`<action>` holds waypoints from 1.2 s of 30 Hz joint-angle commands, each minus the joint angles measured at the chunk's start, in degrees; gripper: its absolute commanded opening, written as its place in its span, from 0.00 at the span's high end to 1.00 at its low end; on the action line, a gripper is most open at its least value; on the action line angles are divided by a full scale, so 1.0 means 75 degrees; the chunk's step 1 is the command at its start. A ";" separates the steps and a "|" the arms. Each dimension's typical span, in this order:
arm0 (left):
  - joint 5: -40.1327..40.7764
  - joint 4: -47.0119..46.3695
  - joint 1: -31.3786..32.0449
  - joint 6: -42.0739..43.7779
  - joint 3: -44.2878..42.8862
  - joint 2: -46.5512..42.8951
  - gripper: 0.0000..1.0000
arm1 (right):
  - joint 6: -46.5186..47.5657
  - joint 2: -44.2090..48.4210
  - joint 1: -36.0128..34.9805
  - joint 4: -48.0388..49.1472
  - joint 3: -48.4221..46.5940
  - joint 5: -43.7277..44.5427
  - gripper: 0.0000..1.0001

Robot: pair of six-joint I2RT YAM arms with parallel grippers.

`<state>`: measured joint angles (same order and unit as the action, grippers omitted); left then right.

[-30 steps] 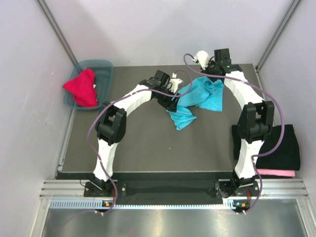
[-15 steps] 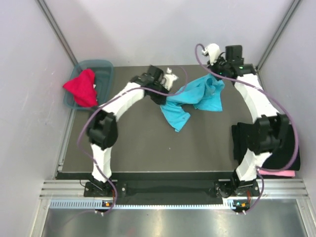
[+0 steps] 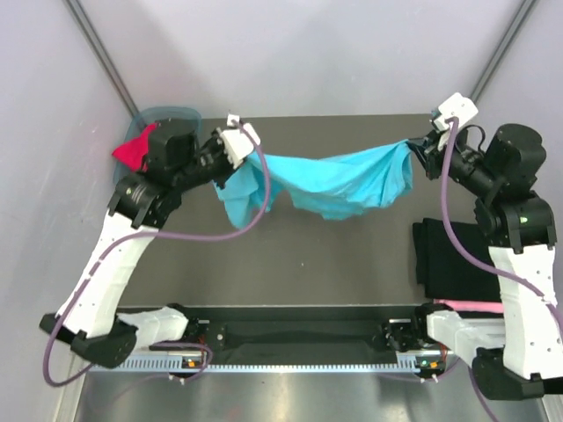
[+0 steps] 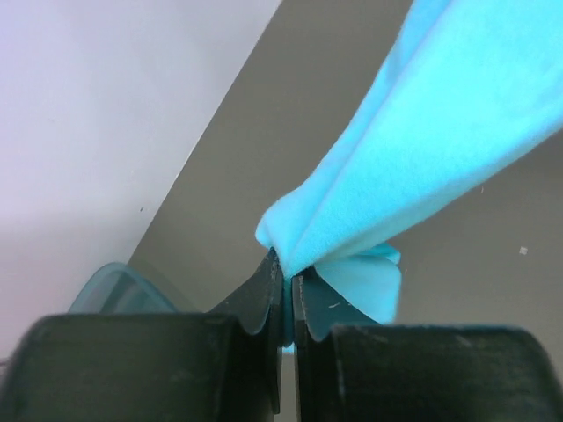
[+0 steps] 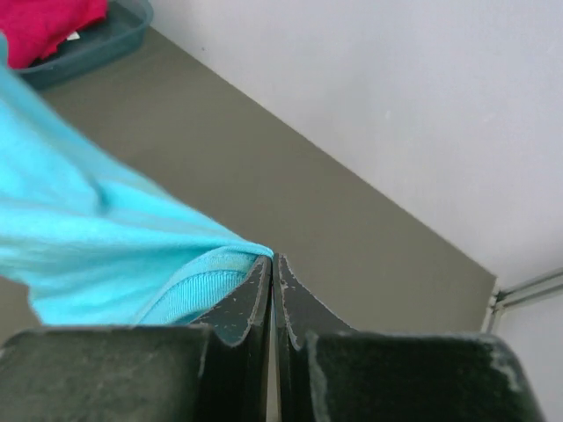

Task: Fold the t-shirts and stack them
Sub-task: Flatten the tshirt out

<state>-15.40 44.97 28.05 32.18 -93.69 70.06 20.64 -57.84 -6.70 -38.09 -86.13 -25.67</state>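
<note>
The turquoise t-shirt (image 3: 339,180) hangs stretched above the table between both grippers. My left gripper (image 3: 250,158) is shut on its left end, with cloth pinched between the jaws (image 4: 286,268) and the shirt (image 4: 440,132) running up and right. My right gripper (image 3: 415,149) is shut on the right end; at its tips (image 5: 273,259) the ribbed hem of the shirt (image 5: 88,246) is caught. A red t-shirt (image 3: 132,151) lies in the teal tub (image 3: 180,114). A folded black t-shirt (image 3: 449,259) lies at the right on a pink one (image 3: 466,306).
The teal tub (image 5: 97,48) stands at the table's back left corner, behind my left arm. Pale walls close in the table at the back and both sides. The dark table top (image 3: 299,264) lies below the hanging shirt.
The left gripper has shut on the turquoise shirt. Both arms have risen and pulled apart, left to the left and right to the right, lifting the shirt off the table and stretching it out.
</note>
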 commanded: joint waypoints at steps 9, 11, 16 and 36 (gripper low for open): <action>0.0388 -0.1670 -0.0330 0.1569 0.0403 0.3415 0.76 | -0.0549 -0.3874 0.0319 0.0965 -0.0245 0.0036 1.00; 0.0996 -0.1755 -0.0353 0.1336 -0.1021 0.4892 0.68 | -0.0584 -0.4928 0.0470 0.1023 -0.0901 0.0152 1.00; 0.2381 -0.0314 -0.0459 0.0258 -0.3574 0.6655 0.49 | -0.0585 -0.6407 0.0600 0.0871 -0.2109 0.0469 1.00; 0.1220 0.0531 0.1099 -0.2333 0.1054 0.4486 0.59 | -0.0386 -0.6479 0.0612 0.0719 -0.1430 0.0060 1.00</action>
<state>-8.34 47.29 34.92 21.21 -86.78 102.87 16.56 -109.56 -2.33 -33.74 -96.33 -23.75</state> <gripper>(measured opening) 0.413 0.004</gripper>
